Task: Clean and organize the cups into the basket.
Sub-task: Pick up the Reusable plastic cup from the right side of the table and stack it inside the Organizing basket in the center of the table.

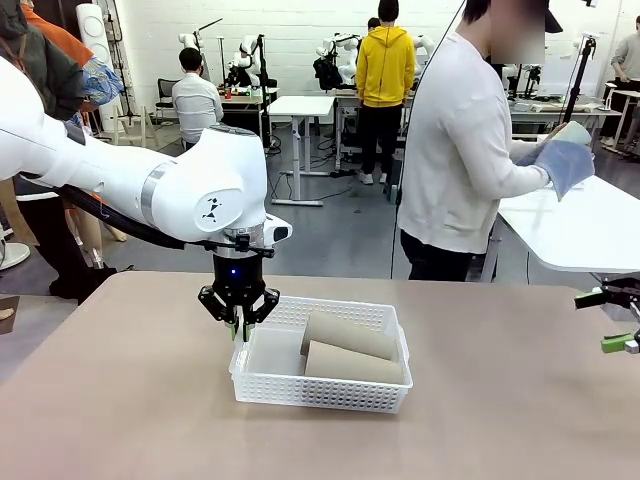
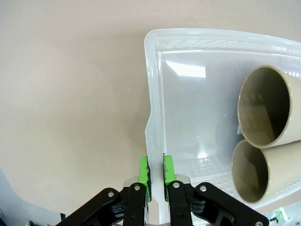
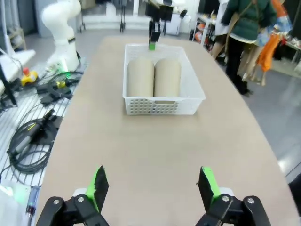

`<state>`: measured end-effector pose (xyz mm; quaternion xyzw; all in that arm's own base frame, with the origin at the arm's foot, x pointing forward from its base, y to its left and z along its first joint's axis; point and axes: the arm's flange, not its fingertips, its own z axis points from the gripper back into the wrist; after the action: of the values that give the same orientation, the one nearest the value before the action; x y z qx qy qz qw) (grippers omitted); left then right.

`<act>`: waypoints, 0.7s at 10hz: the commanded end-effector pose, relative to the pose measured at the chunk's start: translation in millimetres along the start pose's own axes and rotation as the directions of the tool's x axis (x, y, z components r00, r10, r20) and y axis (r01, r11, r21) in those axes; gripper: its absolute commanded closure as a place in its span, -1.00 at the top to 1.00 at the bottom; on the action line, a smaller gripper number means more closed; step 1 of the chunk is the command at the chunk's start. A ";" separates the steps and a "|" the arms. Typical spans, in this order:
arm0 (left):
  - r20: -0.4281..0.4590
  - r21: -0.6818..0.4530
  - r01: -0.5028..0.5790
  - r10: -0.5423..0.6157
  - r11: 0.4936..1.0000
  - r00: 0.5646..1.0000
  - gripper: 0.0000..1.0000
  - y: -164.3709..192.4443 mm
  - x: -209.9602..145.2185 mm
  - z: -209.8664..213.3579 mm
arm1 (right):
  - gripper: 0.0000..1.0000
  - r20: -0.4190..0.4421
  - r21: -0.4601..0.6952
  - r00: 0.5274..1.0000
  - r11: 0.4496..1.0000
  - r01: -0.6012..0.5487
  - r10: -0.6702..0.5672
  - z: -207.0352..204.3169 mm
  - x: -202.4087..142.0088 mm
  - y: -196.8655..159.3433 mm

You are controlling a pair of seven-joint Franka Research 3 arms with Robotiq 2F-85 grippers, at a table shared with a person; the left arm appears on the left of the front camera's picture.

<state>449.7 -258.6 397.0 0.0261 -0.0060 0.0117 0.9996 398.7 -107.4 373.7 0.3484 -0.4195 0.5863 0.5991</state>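
A: Entry. Tools?

B: Left tool (image 1: 240, 325) is pinched together on the left end wall of the shallow white lattice-walled plastic basket (image 1: 330, 388), one green pad inside and one outside. Right tool (image 3: 153, 173) has its fingers spread wide and holds nothing. It sits low over the beige table (image 1: 120, 400), well apart from the basket.

A: Cups?

B: Two beige tapered plastic cups (image 1: 350, 335) lie on their sides in the basket's right half, side by side and touching. The left half is bare. The person (image 1: 460, 150) at the far side holds a blue cloth (image 1: 568, 165) around something pale. It is too small to say whether that is a cup.

A: What could go wrong?

B: My judgement:
- The grip is on one thin wall only. A pull could flex the plastic and let the rim slip out of the pads.
- The load sits at the end away from the grip, so the basket may pivot about the pinch instead of sliding straight.
- Any lift from that end tips the floor, and the loose cups would roll or slide to the far wall.
- The right tool is too far away to steady anything.
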 end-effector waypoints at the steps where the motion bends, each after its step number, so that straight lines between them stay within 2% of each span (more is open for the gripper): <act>1: 0.005 0.000 -0.013 0.013 1.000 1.000 -1.00 -1.9 -0.8 0.5 | 1.00 -0.022 0.006 0.999 0.999 -0.032 0.032 1.8 11.6 0.2; 7: 0.005 0.000 -0.013 0.013 1.000 1.000 -1.00 -1.9 -0.8 0.5 | 1.00 -0.022 0.006 0.999 0.999 -0.032 0.032 1.8 11.6 0.2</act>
<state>449.7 -258.6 397.0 0.0261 -0.0059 0.0117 0.9996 400.4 -103.9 385.2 0.3380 -0.4215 0.5966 0.5934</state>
